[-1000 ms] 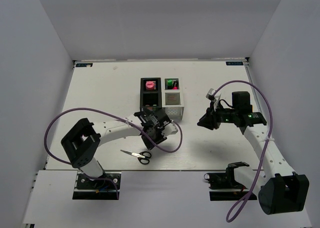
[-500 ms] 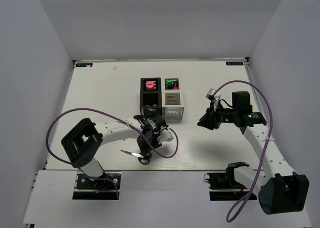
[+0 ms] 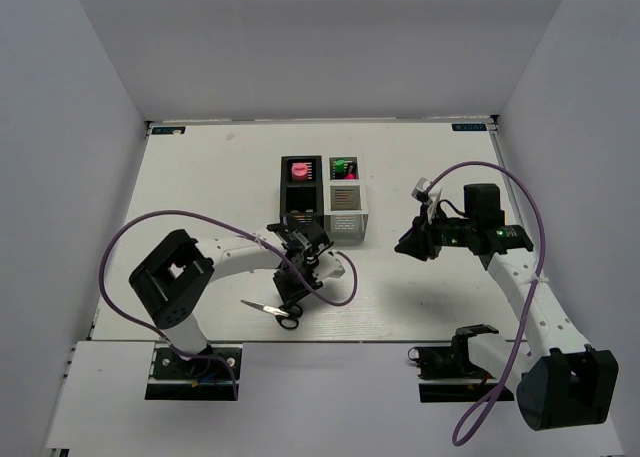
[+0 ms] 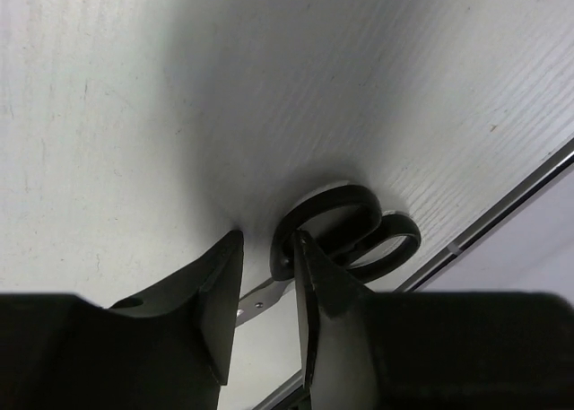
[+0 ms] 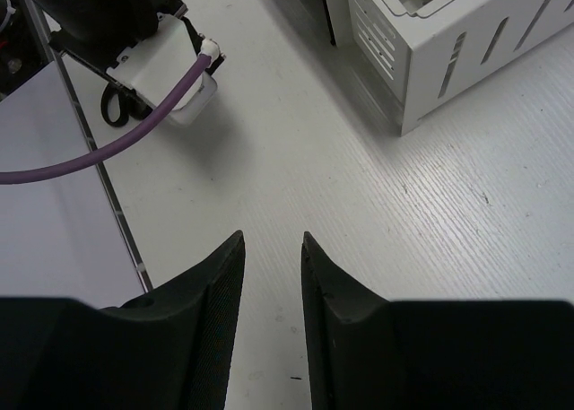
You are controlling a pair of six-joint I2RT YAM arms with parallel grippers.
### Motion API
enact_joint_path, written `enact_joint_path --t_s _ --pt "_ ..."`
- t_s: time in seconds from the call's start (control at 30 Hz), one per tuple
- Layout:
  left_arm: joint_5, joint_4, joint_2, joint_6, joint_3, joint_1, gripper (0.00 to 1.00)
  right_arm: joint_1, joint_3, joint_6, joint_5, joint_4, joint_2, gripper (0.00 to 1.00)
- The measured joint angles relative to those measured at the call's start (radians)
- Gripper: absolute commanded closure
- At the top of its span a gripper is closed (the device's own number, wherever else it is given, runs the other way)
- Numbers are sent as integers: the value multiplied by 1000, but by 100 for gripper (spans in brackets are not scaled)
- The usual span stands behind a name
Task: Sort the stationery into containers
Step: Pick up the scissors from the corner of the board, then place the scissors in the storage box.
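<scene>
Black-handled scissors (image 3: pixel 277 313) lie flat near the table's front edge, handles (image 4: pixel 354 239) toward the edge. My left gripper (image 3: pixel 288 300) is low over them and open (image 4: pixel 267 244). The neck of the scissors, where blades meet handles, sits between its fingers, and one fingertip (image 4: pixel 303 248) is at the nearer handle loop. The four containers (image 3: pixel 348 217) cluster at mid-table. A pink tube (image 3: pixel 299 169) stands in the far black one, and highlighters (image 3: pixel 343 165) in the far white one. My right gripper (image 3: pixel 405 243) hangs open and empty (image 5: pixel 269 241) to the right of the cluster.
The table's front edge (image 4: pixel 502 204) runs just beyond the scissor handles. A white slatted box (image 5: pixel 448 33) shows at the top right of the right wrist view. The left arm's purple cable (image 3: pixel 340 282) loops beside its wrist.
My left gripper has moved slightly sideways and down over the scissors. The right arm has stayed still.
</scene>
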Motion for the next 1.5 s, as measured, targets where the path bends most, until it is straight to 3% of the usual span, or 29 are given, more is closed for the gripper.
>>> enact_joint_path --t_s 0.03,0.07,0.17,0.23,0.3,0.5,0.6,0.63,0.73,1.1,1.27,1.33,1.4,1.47,1.5 --pt "5 -2 5 0 3 3 62 0 0 -3 0 0 0 64" --pt "8 -2 7 -2 5 6 71 0 -2 -6 0 0 -2 64" --pt "13 7 14 -13 7 10 76 0 -6 -10 0 -6 -7 64" --pt "10 14 14 -22 4 9 76 0 -7 -10 0 -7 -11 64" --pt "2 28 6 -37 -8 5 67 0 -7 -11 0 -7 -13 64" --pt "-60 71 -23 -82 -51 -39 66 0 -7 -14 0 -9 -18 64" --pt "-87 80 -24 -98 -59 -49 75 -2 -7 -14 0 -9 -18 64" --pt "-93 80 -25 -102 -60 -50 84 -3 -7 -14 0 -9 -18 64" --pt "-95 85 -25 -117 -60 -48 100 -5 -7 -14 0 -10 -20 64" --pt "-95 88 -39 -142 -25 -17 100 -5 -8 -22 0 -10 -24 64" --pt "-50 105 -113 -193 117 41 100 -5 -10 -27 0 -12 -24 47" --pt "-11 149 -177 -234 196 69 100 -5 -11 -32 0 -12 -25 45" --pt "38 205 -237 -294 273 104 100 -5 -11 -39 0 -11 -25 67" --pt "92 297 -282 -369 339 157 100 -5 -11 -44 0 -11 -26 100" --pt "124 357 -299 -420 366 191 100 -5 -11 -41 0 -12 -28 100"
